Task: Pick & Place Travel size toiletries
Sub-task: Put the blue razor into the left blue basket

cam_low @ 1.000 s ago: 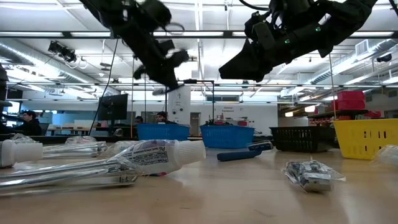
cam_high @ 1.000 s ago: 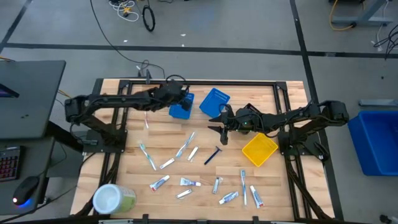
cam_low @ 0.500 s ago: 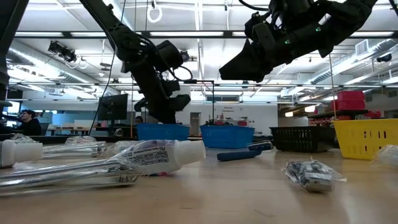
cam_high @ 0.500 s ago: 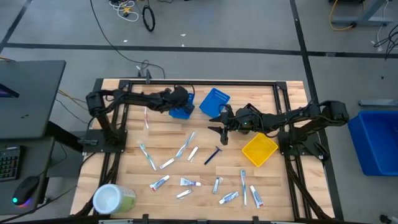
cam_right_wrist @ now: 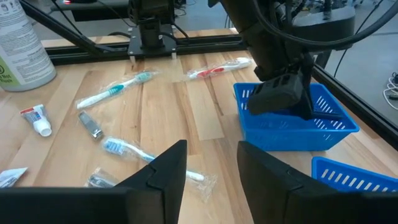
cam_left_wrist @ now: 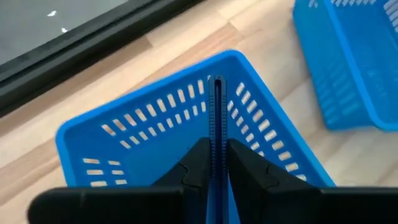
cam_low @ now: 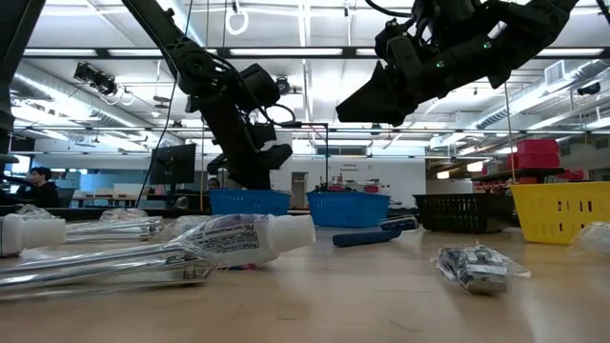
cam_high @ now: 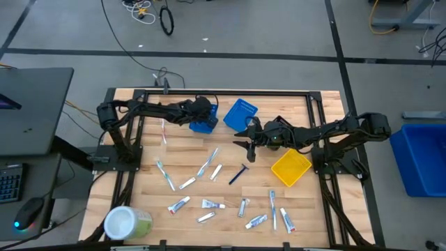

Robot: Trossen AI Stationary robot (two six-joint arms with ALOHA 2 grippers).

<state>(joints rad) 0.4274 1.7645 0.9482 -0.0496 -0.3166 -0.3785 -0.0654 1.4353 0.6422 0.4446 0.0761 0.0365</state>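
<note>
My left gripper (cam_high: 204,113) (cam_left_wrist: 216,146) is over the small blue bin (cam_high: 202,125) (cam_left_wrist: 124,130), pointing down into it, shut on a dark blue razor (cam_left_wrist: 216,106). My right gripper (cam_high: 244,143) (cam_right_wrist: 211,162) hangs open above the table's middle, touching nothing. Loose toiletries lie flat on the wood: another dark blue razor (cam_high: 239,173), toothbrushes (cam_high: 211,160) (cam_high: 165,174), a pink toothbrush (cam_high: 164,131), several white tubes (cam_high: 179,204) (cam_high: 256,221). In the low view a wrapped tube (cam_low: 238,238) lies nearest. My left gripper pinches the dark blue razor between its two fingers (cam_left_wrist: 199,162), which lie along the ribbed shaft (cam_left_wrist: 216,134). The fingers come from above, slanting down. The razor is lifted clear and its free end (cam_left_wrist: 216,84) points down inside the blue bin; whether it touches the bin I cannot tell.
A second blue bin (cam_high: 240,113) stands at an angle beside the first. A yellow bin (cam_high: 290,167) sits right of centre, a black bin (cam_low: 467,211) shows in the low view. A big round white-and-green container (cam_high: 125,223) stands at the near left corner.
My left gripper moved down and a little toward the near edge, coming low over the small blue bin with the razor, then held still over the last half second. My right arm kept still.
</note>
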